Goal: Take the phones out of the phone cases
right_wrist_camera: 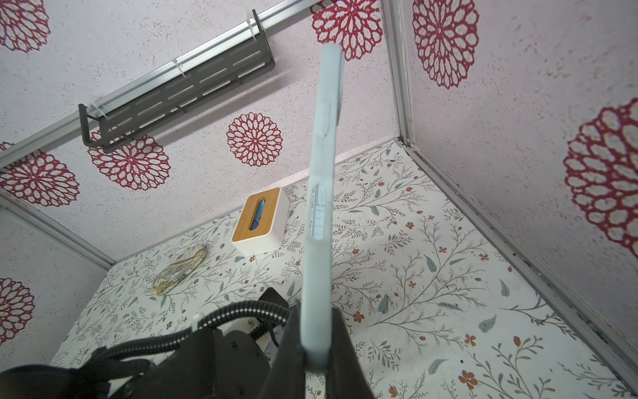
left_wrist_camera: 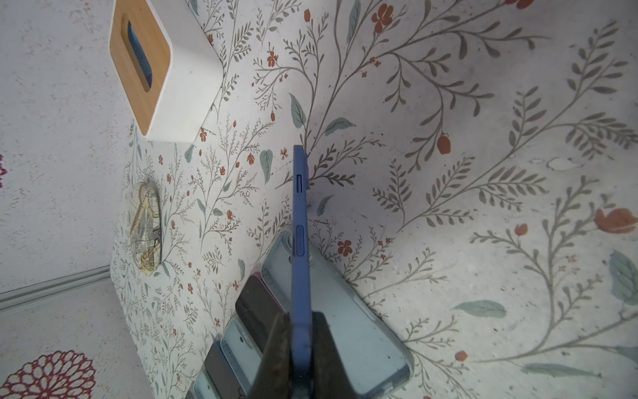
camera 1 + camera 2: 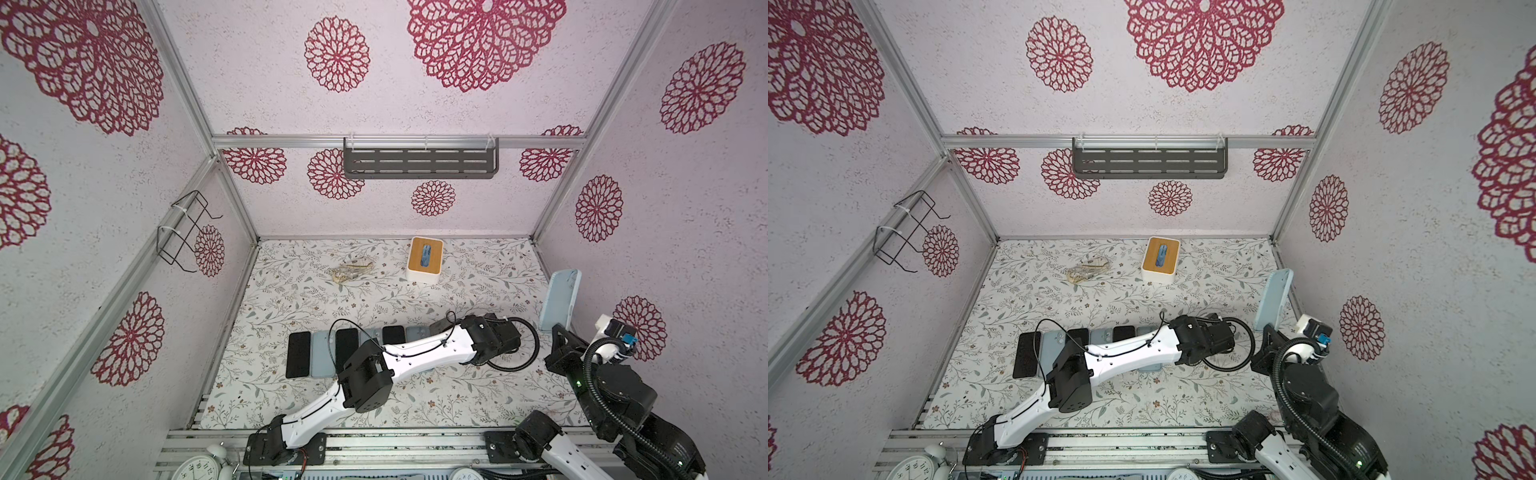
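Close by the right wall, the right gripper (image 1: 316, 345) clamps an upright light-blue phone case (image 3: 557, 299). The left gripper (image 2: 300, 340) pinches a darker blue phone edge-on above the row of phones (image 3: 298, 354). Farther back stands a tissue box (image 3: 424, 258).

Enclosure: pale textured wall panels (image 3: 415, 108) left, far and right, printed with crimson lace-like flower medallions. Silver aluminium frame profiles (image 3: 282, 142) run up the corners and across the far wall. Dark grey slotted metal shelf (image 3: 419, 163) is zip-tied to that far rail. Black wire rack (image 3: 183, 232) is tied to the left wall's rail. Worktop (image 3: 316, 299) has a white covering with grey-green leaf and small red flower print. Near edge: slotted aluminium base rails (image 3: 415, 440), white round clock (image 3: 195, 469). Light is even, shadows soft.
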Tool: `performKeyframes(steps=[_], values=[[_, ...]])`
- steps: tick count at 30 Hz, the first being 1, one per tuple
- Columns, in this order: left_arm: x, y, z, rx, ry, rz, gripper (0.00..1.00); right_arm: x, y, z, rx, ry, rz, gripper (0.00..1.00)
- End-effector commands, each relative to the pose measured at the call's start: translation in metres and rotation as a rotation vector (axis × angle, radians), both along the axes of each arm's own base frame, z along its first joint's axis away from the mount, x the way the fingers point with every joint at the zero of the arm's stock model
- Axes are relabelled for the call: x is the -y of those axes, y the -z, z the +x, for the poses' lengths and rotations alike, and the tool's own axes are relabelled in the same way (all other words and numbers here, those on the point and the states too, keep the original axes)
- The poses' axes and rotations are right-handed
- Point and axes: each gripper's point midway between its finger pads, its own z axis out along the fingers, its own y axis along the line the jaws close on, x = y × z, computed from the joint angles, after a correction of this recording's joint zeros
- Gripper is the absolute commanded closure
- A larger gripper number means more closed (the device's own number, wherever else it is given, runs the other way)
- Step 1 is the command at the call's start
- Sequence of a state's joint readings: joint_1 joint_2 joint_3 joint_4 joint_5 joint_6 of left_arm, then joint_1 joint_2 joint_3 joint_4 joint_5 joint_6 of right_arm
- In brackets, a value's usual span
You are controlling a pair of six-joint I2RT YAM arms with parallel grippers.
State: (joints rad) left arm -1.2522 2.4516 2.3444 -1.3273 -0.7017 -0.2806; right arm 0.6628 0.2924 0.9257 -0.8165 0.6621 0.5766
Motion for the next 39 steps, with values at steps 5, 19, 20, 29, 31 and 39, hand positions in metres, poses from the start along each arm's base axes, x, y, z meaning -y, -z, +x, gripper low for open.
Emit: performKeyframes(steps=[5,19,20,29,31,39], values=[[0.007,0.031,-0.025,-0.052,0.035,0.071,0.86,0.008,-0.018,-0.002,0.036,0.026,-0.017,1.00],[0.023,0.074,-0.051,-0.083,0.032,0.061,0.78,0.002,-0.026,-0.001,0.048,0.001,-0.010,1.00],[0.024,0.075,-0.051,-0.085,0.031,0.054,0.78,0.002,-0.025,0.000,0.046,-0.001,-0.011,1.00],[0.033,0.071,-0.050,-0.063,0.019,-0.014,0.59,-0.007,-0.018,0.003,0.026,-0.029,-0.005,1.00],[0.034,0.064,-0.049,-0.048,0.022,-0.034,0.55,-0.009,-0.014,0.004,0.016,-0.038,-0.004,1.00],[0.031,-0.027,-0.041,0.064,0.013,-0.242,0.30,-0.015,0.017,0.002,-0.044,-0.064,0.039,1.00]])
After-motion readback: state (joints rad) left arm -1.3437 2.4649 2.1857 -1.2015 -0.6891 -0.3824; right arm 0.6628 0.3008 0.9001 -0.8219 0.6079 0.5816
